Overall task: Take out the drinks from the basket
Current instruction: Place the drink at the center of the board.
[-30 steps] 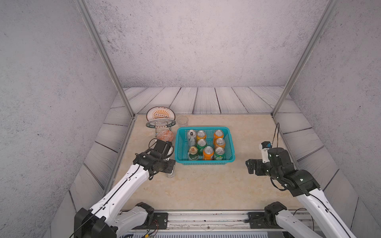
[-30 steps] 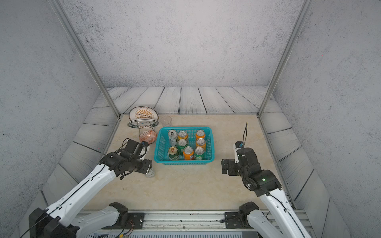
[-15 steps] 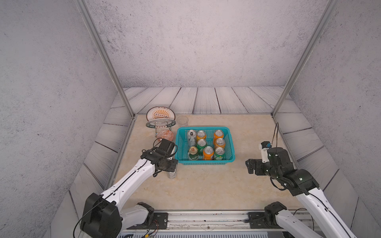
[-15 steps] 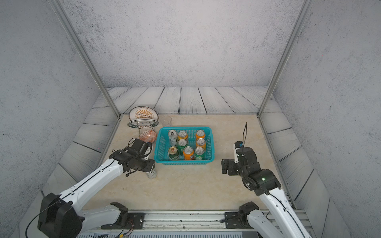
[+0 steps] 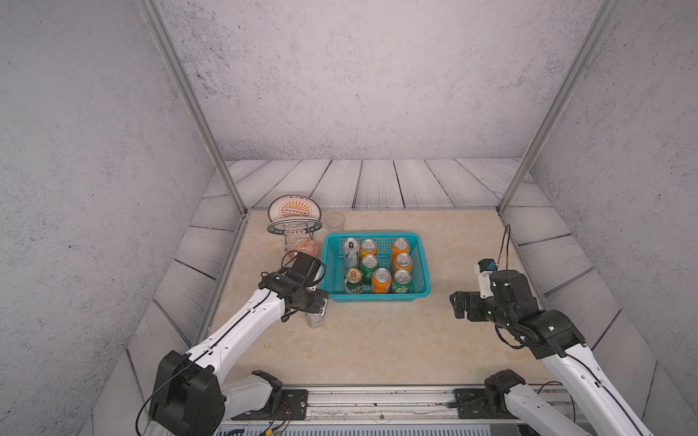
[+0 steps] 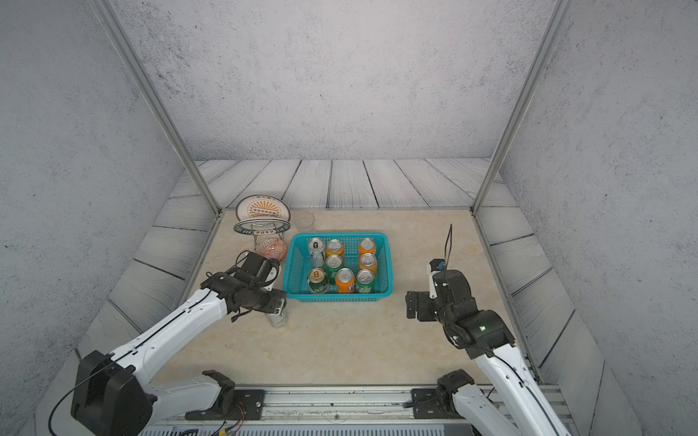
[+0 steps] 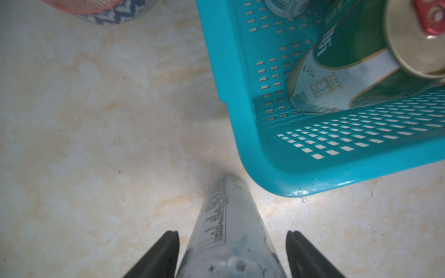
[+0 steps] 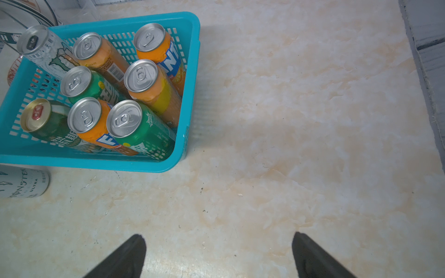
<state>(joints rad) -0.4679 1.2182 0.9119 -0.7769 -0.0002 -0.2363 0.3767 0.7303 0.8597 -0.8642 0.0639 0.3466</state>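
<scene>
just outside the near left corner of the rectangular teal-blue plastic basket (image 5: 377,298) with perforated walls, a tall slim silver-white metal drink can (image 5: 315,321) stands on the pale marbled tabletop (image 5: 377,347). its long axis is vertical: base down on the tabletop, top end pointing up and hidden beneath the left gripper (image 5: 317,307) in both top views. the can is near the basket's corner but apart from it. in the left wrist view the black fingers (image 7: 166,252) flank the can's upper part, with a strip of tabletop showing between each finger and the can, so the left gripper is released and grasps nothing.

eight more cans stand upright inside the basket, long axes vertical, tops and pull tabs facing up. a second slim silver-white can (image 5: 350,251) is in the far left corner, and a gold-topped green can (image 5: 354,281) is in the near left corner. two silver-topped green cans (image 5: 369,264) and four orange cans (image 5: 381,281) fill the middle and right.

the right gripper (image 5: 460,305) hovers over bare tabletop to the right of the basket, well apart from it, its jaws spread wide and empty.
</scene>
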